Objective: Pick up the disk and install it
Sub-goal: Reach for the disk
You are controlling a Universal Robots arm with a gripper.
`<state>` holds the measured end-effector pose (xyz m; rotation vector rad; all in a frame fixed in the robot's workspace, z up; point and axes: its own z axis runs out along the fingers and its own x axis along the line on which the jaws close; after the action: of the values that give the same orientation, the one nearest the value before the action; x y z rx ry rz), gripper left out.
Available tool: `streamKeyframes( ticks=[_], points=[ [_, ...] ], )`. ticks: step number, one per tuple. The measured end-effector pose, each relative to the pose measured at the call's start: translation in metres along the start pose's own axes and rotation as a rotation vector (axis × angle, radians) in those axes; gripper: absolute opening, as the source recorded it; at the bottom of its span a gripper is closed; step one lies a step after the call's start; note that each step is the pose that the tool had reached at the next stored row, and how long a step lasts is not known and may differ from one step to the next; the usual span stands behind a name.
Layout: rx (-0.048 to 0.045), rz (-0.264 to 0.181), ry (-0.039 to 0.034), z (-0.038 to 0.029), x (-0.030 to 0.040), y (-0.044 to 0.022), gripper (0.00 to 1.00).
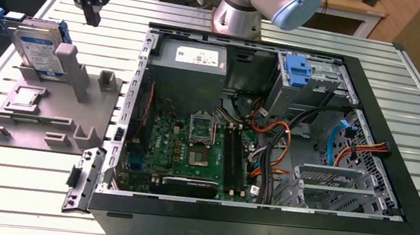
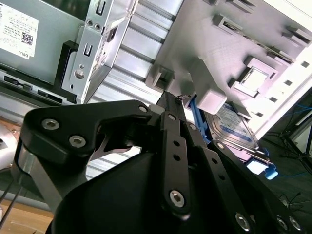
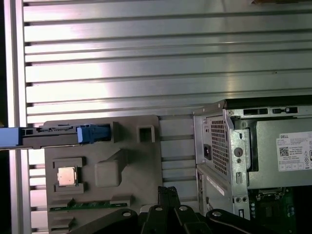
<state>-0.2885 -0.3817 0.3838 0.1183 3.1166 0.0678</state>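
One disk (image 1: 38, 48), stood on edge in a grey holder (image 1: 41, 124), leaving its upper edge free for grasping; end effector (image 1: 92, 19) hangs nearby, clenched, empty.

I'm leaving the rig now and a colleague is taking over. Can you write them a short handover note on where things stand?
Gripper: shut and holding nothing. It hangs near the top edge of the disk, on the exterior view's right of it, and is not touching it.
Disk: stands on edge in the grey holder on the table, to the exterior view's left of the open computer case.
Done: nothing yet shows as done; the disk is not gripped.
Left: the pick-up and the install in the case.
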Motion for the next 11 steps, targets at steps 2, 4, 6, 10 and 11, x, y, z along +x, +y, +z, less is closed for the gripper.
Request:
streamKeyframes(
  ticks=[2, 4, 6, 10, 11],
  points=[
    [0.0000, 0.000, 0.0001, 0.0000, 0.0005, 0.0000, 0.10],
    [0.0000, 0.000, 0.0000, 0.0001, 0.0009, -0.0001, 0.10],
    [0.0001, 0.000, 0.0002, 0.0001, 0.0011, -0.0001, 0.10],
    [0.0001, 0.000, 0.0003, 0.0003, 0.0019, -0.0001, 0.10],
    [0.0000, 0.000, 0.0003, 0.0003, 0.0022, 0.0001, 0.10]
  ],
)
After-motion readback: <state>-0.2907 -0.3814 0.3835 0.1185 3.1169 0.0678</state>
